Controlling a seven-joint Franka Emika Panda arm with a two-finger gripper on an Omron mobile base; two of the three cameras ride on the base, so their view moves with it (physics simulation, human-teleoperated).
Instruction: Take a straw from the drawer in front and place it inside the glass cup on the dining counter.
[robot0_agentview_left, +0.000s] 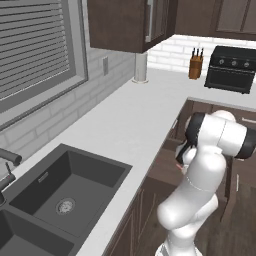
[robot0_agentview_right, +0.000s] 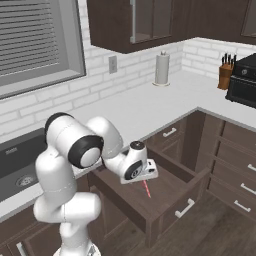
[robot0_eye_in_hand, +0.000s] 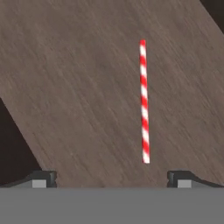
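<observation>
A white brick wall (robot0_agentview_right: 145, 75) backs the white tabletop (robot0_agentview_left: 125, 120), under dark upper cabinets (robot0_agentview_left: 125, 25). A window with blinds (robot0_agentview_left: 35, 45) sits above a dark sink (robot0_agentview_left: 60, 195). In the corner stands what looks like a knife block (robot0_agentview_left: 195, 65), beside a black oven (robot0_agentview_left: 231, 69).

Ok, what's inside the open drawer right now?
The straw lies flat on the drawer floor, alone in the hand view, with the open jaws of the gripper hovering above it. In the right base view the hand covers part of the floor.
</observation>
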